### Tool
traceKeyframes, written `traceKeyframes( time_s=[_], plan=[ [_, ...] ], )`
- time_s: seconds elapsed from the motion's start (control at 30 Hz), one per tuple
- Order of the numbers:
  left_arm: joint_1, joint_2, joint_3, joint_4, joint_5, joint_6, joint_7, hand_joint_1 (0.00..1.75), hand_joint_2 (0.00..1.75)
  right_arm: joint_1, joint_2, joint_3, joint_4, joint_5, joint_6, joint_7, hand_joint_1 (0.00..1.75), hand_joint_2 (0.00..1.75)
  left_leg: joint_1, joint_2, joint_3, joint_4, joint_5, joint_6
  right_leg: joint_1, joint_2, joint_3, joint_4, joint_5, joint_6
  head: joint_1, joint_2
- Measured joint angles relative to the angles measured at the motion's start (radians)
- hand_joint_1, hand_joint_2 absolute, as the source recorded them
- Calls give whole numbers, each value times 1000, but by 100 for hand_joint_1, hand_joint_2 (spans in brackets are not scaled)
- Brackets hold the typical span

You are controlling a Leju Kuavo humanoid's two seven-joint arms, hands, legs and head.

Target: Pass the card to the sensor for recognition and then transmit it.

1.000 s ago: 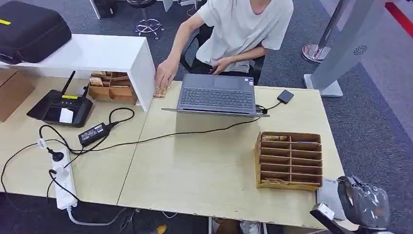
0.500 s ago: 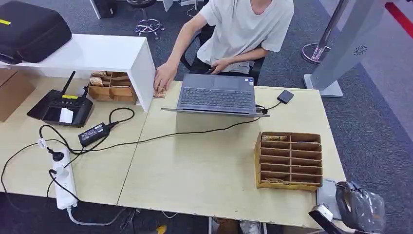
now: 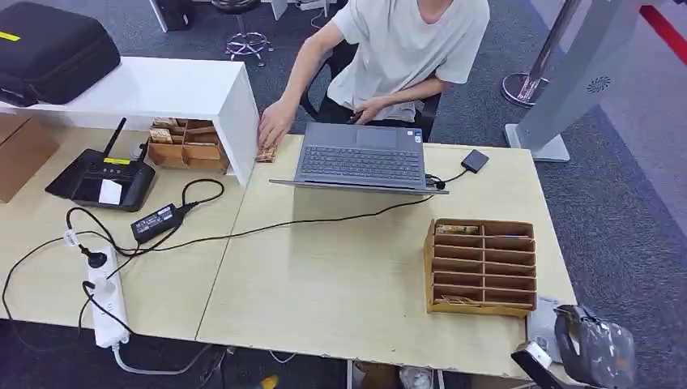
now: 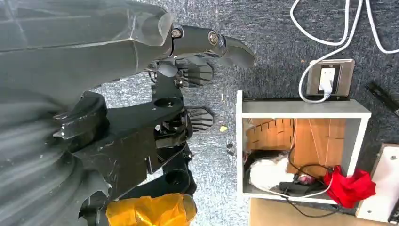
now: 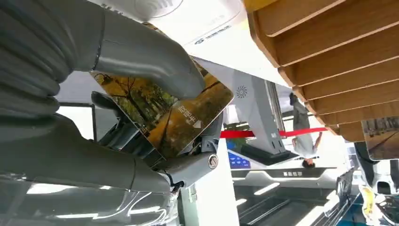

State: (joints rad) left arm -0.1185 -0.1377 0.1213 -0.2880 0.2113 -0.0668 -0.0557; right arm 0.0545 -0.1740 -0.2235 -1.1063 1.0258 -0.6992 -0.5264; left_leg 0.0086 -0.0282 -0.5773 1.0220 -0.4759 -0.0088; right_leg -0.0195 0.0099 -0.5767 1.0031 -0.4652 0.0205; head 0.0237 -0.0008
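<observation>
**Card held in right hand beside the slotted wooden rack**

Landmark: the slotted wooden rack (image 3: 483,267) standing on the pale table (image 3: 340,284).

Right hand (image 5: 141,122): the thumb lies across the face of the card (image 5: 181,117) and darker fingers back it from behind, so the card is pinched and held. The card bears an autumn-tree print. In the right wrist view the rack's wooden slats (image 5: 329,52) lie close beside the held card, not touching it. In the head view the right hand (image 3: 595,352), under a clear cover, sits just off the rack's near corner, at the table's edge.

Left hand (image 4: 155,127): fingers apart and holding nothing, hanging above grey carpet.

Beyond the rack, across the table, an open laptop (image 3: 360,158) faces a seated person (image 3: 405,49), whose hand (image 3: 275,126) rests at a small stack of cards by a white shelf (image 3: 162,89). Well apart from the rack, on the left side of the table, stand a black device with an antenna (image 3: 101,178) and a white power strip (image 3: 105,304).
</observation>
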Motion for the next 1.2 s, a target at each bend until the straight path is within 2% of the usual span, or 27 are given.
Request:
traceKeyframes(
  time_s=[0.83, 1.0, 1.1, 1.13, 1.2],
  plan=[
    [-1, -2, 0, -3, -1, 1, 1, 0, 175, -11, 1, 12, 11, 10, -3, -2, 175, 175, 0, 0, 0, 0, 0, 0, 0, 0, 0, 0, 0, 0, 0, 0],
    [-4, -3, -6, -4, -6, 3, 11, 0, 175, -24, 2, 24, -47, 13, -3, -12, 175, 175, 0, 1, 0, 0, 0, 0, 0, 0, 0, 0, 1, -1, 0, 0],
    [-11, -3, -11, -6, -4, 1, 29, 0, 175, -74, -7, 37, -117, 11, -3, -23, 175, 175, 0, 3, -1, 0, 1, 0, 0, 2, 0, 1, 2, -1, 0, 0],
    [-14, -3, -16, -6, -4, 1, 37, 0, 175, -115, -14, 39, -152, 31, -3, -48, 175, 175, 0, 5, -1, 0, 1, 0, 0, 4, -2, 1, 3, -2, 0, 0],
    [-27, -6, -24, -6, -5, 6, 50, 0, 175, -225, -34, 70, -188, 57, -3, -24, 175, 175, 0, 11, -1, 0, 2, -1, -1, 10, -4, 2, 7, -1, -1, 0]
  ],
)
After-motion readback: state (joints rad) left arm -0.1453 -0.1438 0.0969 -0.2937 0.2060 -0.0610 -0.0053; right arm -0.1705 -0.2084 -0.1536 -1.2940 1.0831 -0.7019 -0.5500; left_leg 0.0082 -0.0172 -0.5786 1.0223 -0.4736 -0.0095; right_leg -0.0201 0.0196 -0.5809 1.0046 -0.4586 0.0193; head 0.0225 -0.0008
